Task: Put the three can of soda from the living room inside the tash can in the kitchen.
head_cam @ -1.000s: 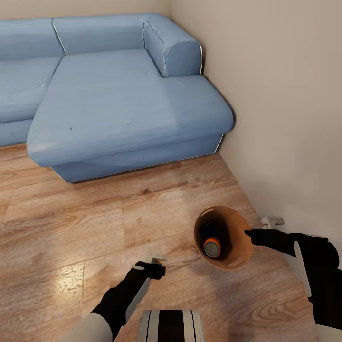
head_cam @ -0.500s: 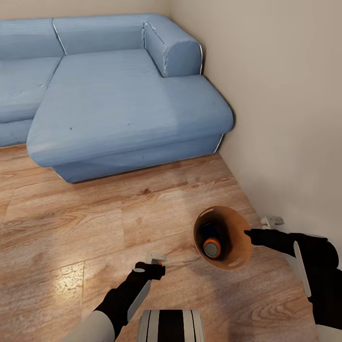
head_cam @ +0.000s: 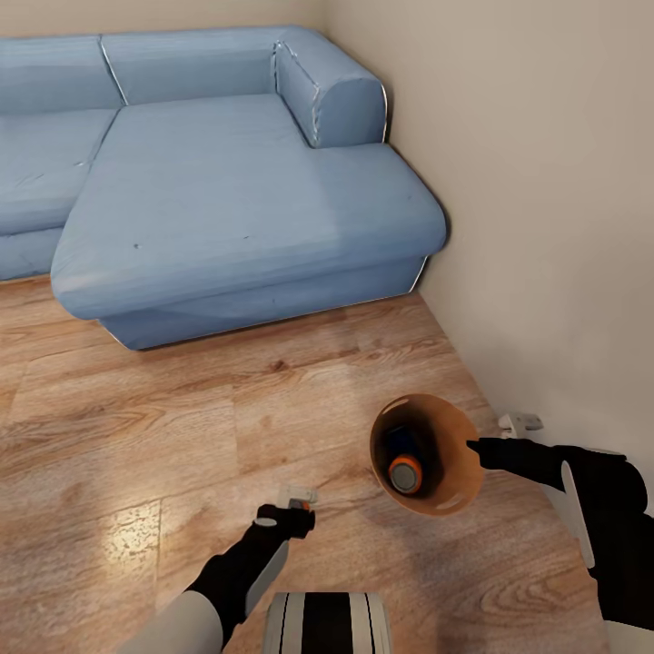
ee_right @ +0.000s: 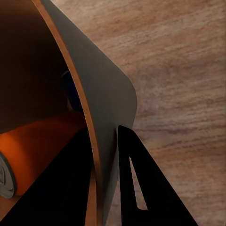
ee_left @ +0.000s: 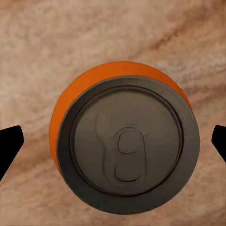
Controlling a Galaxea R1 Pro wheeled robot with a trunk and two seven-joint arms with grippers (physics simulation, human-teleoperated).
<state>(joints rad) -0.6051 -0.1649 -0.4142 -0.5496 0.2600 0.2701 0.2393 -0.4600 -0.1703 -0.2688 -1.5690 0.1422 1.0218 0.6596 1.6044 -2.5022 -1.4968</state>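
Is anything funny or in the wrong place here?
Yes. The trash can is off the floor, tilted, its rim pinched by the right gripper, with an orange can and a blue can inside. A third orange can sits between the left gripper's fingers.

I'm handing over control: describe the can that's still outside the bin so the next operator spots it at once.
From the blue sofa, come down the wood floor to the left gripper. The orange soda can stands upright between its fingers, silvery top up; the other cans lie inside the copper bin.

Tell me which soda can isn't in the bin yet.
The orange can under the left tool, standing on the wood floor. The other orange can and blue can lie inside the copper bin.
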